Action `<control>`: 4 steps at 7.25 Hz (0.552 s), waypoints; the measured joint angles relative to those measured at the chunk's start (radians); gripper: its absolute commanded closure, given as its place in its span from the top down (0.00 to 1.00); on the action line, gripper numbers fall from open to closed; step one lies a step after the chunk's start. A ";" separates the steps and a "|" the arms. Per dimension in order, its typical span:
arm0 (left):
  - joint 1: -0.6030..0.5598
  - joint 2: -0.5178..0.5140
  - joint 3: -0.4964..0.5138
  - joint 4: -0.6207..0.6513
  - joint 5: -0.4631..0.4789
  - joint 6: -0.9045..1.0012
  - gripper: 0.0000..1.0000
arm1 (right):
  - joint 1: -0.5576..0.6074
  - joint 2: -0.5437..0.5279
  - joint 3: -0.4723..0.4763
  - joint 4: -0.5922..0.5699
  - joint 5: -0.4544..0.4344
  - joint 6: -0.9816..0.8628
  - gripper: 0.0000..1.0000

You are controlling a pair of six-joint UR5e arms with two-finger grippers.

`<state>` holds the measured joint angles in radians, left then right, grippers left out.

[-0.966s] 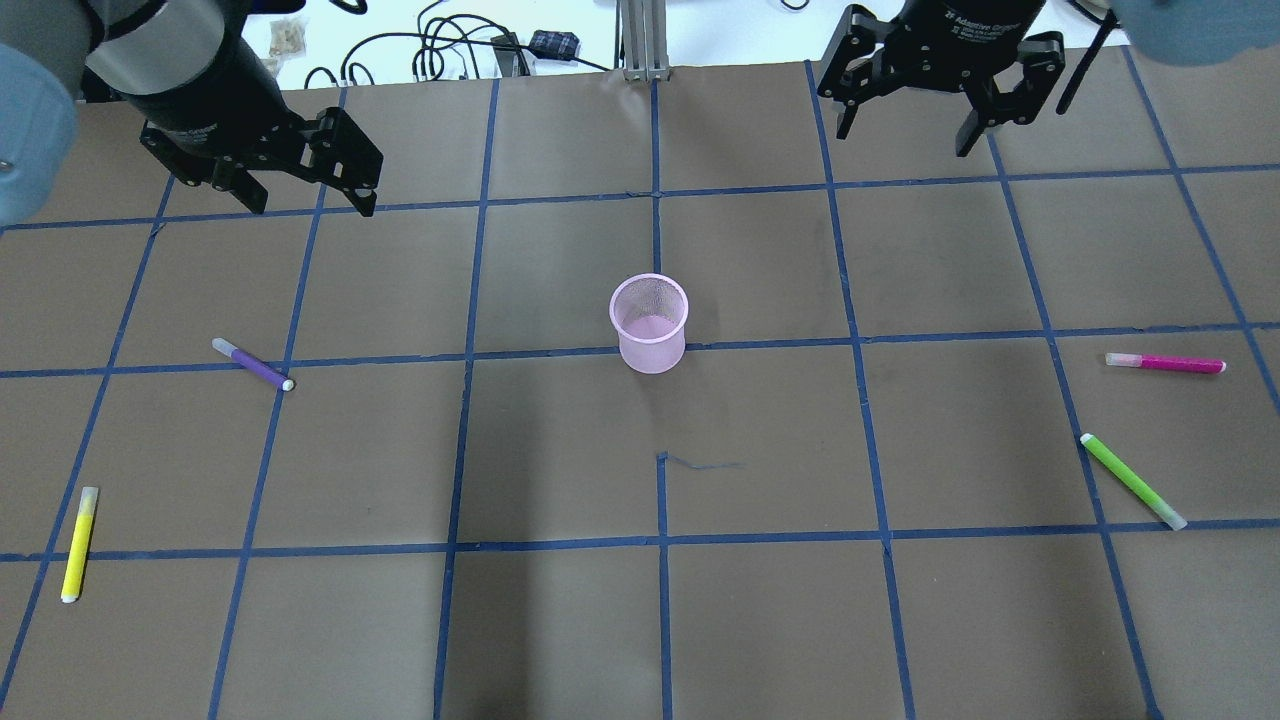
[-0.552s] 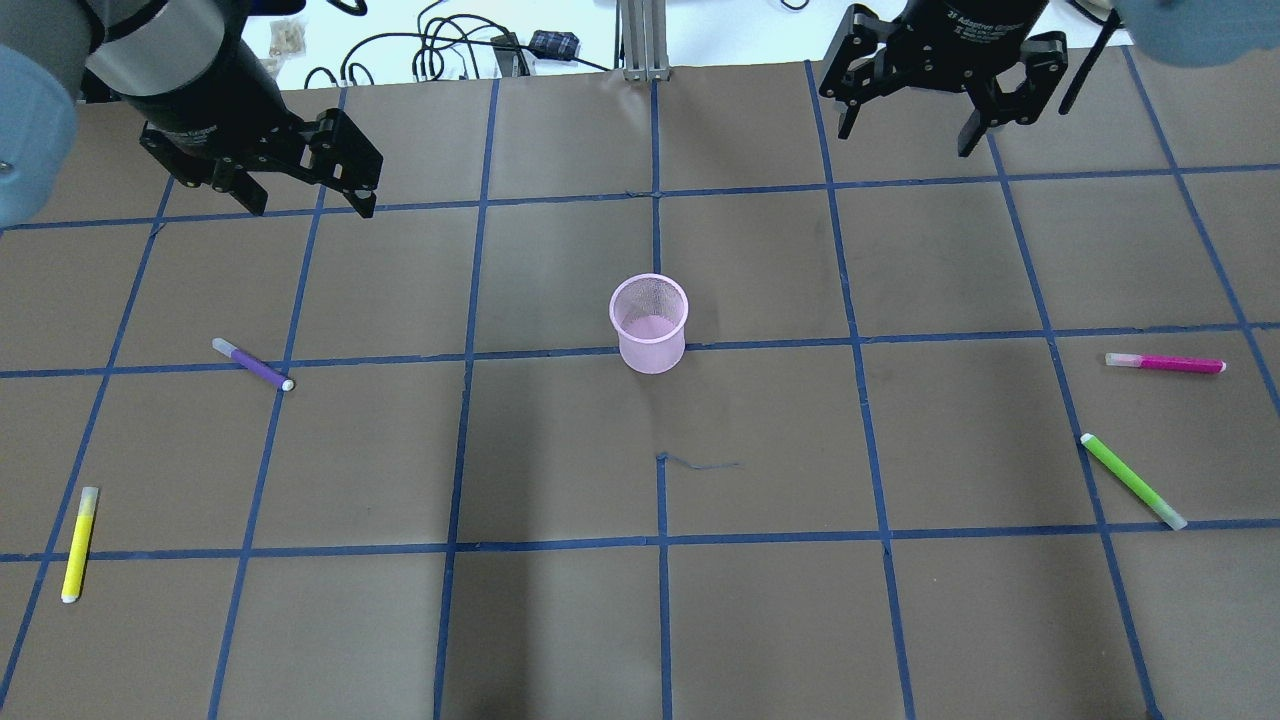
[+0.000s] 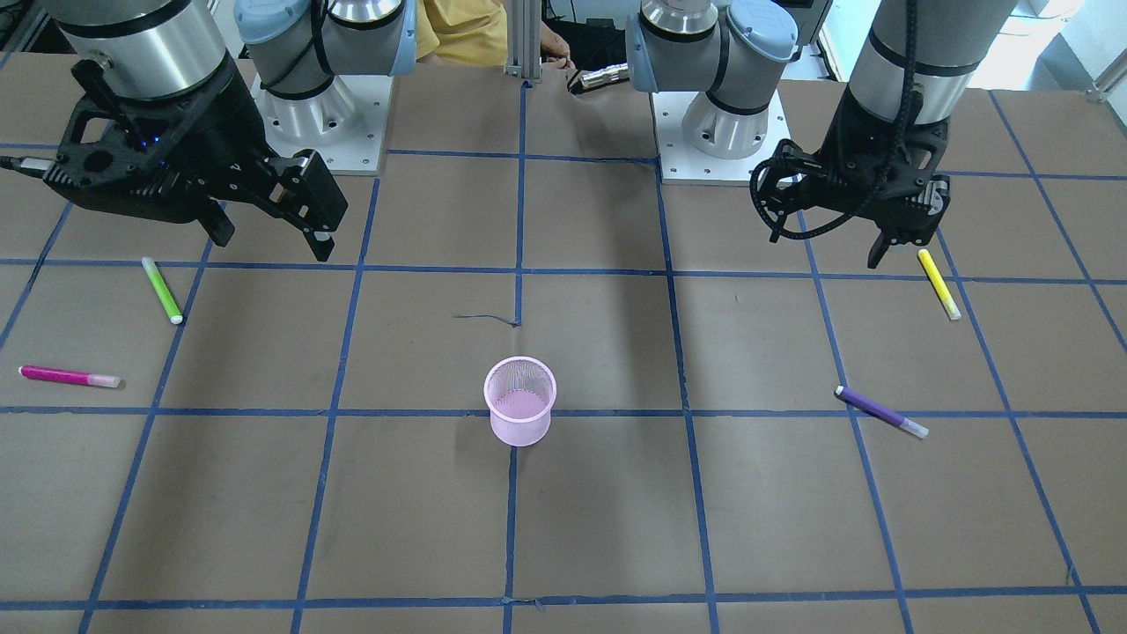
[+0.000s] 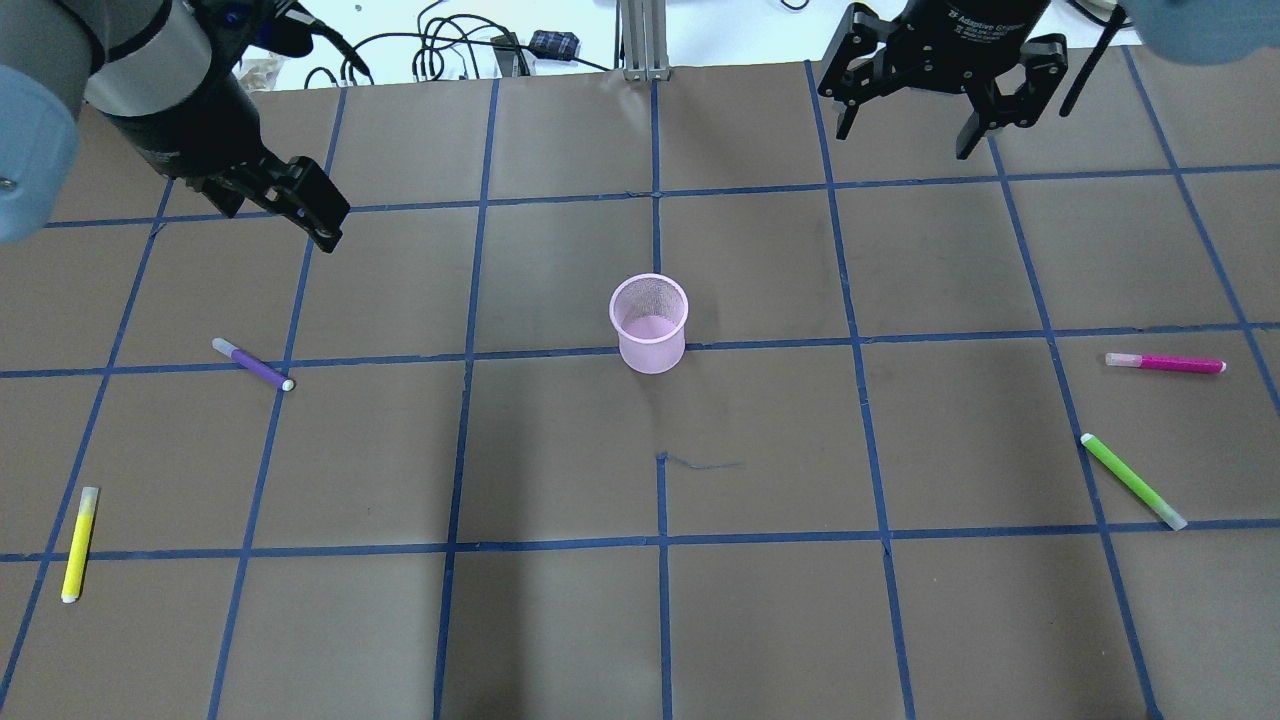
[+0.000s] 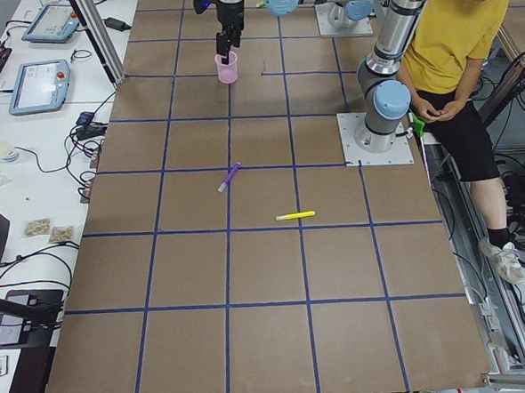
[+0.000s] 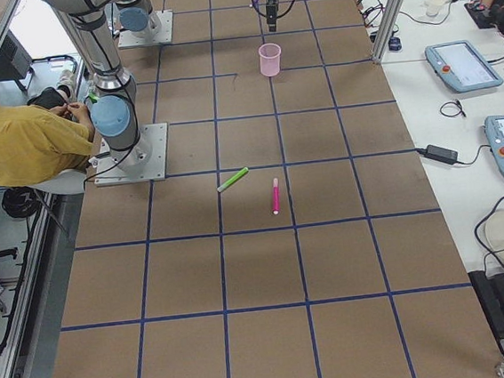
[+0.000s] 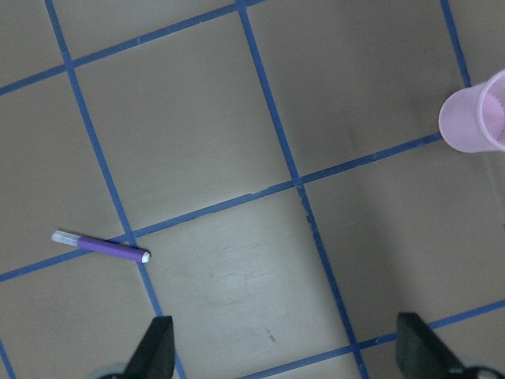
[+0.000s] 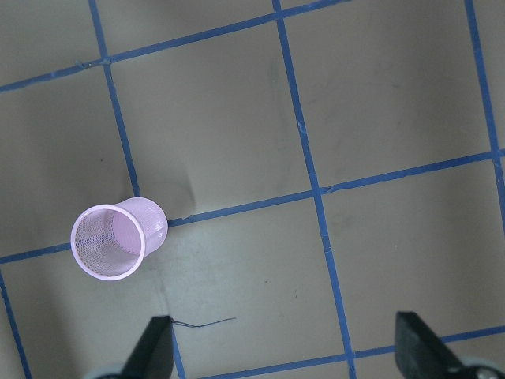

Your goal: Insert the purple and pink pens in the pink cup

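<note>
Two pens out of four matter here, and we are finding both flat on the table, neither lifted yet. Working outward from the robot's side, the yellow pen and the green pen are lying nearest, one at each side; they are not ours. Next row out, the purple pen is resting on the left with one end on a blue tape line. The pink pen is well apart from it at the far right.

What is changing: the left gripper is swinging round. A second ago the overhead view was showing both its fingers broadside. Now it is turned slightly and shifted toward the purple pen's square. Its wrist camera is looking straight down with that pen in frame, fingers spread wide and holding nothing. We are reading this as lining up for the purple pick, with the pen still off to one side. The right gripper is staying put, likewise spread and empty, well away from the pink pen.

Farther out, mid-table, the pink cup is standing upright on a tape line, mouth up. The right wrist camera is showing its floor bare, with nothing in it. Both insertions are pending.
</note>
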<state>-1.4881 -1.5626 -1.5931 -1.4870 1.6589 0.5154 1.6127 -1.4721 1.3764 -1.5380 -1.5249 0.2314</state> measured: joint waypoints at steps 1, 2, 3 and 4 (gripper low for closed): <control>0.022 0.001 -0.010 0.004 0.013 0.059 1.00 | -0.003 -0.002 -0.005 0.031 -0.045 -0.042 1.00; 0.043 0.001 -0.015 0.006 0.007 0.106 1.00 | -0.010 -0.004 -0.009 0.056 -0.088 -0.071 1.00; 0.058 0.001 -0.017 0.006 -0.006 0.145 1.00 | -0.032 -0.005 -0.010 0.069 -0.113 -0.114 1.00; 0.081 -0.002 -0.018 0.007 -0.013 0.205 1.00 | -0.072 -0.006 -0.009 0.077 -0.125 -0.193 1.00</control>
<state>-1.4076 -1.5647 -1.6108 -1.4805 1.6458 0.7203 1.5403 -1.4781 1.3675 -1.4613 -1.6503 0.0381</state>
